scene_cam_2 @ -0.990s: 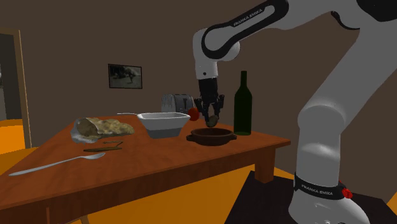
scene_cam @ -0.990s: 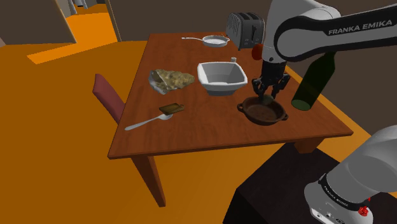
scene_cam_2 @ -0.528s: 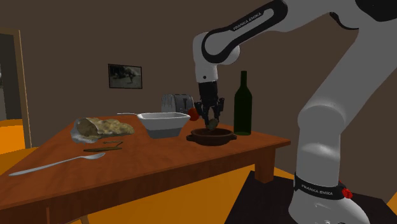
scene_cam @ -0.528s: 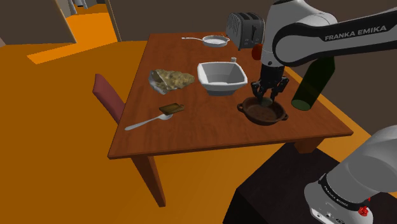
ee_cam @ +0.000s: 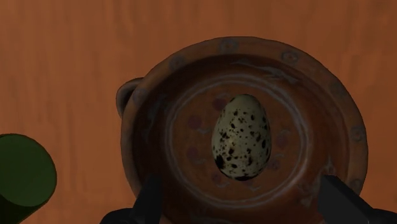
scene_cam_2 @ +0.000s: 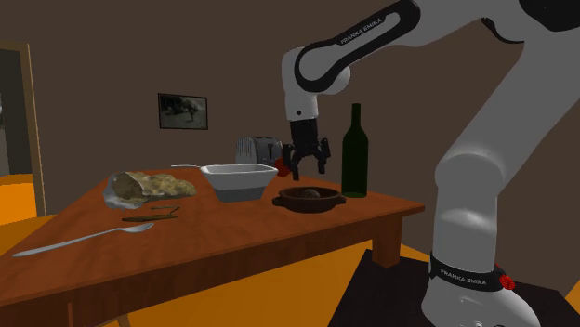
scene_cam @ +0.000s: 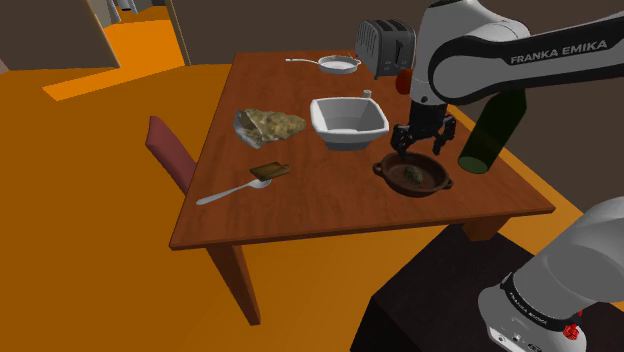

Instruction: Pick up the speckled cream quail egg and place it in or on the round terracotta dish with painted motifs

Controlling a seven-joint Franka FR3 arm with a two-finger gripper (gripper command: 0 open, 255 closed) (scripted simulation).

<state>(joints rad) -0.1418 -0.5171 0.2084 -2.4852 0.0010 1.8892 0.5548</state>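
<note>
The speckled cream quail egg [ee_cam: 242,139] lies in the middle of the round terracotta dish [ee_cam: 191,63]. The black gripper [ee_cam: 242,200] hangs just above it, fingers wide apart, holding nothing. A green bottle [scene_cam: 495,125], seemingly wine, stands at the dish's right in the shoulder view.

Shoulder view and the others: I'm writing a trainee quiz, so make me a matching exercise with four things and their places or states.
1 egg
2 pincer
3 bottle
4 spoon

A open, above the dish
B lying in the dish
C upright beside the dish
D flat on the table, away from the dish

Pairs: 1-B, 2-A, 3-C, 4-D
</note>
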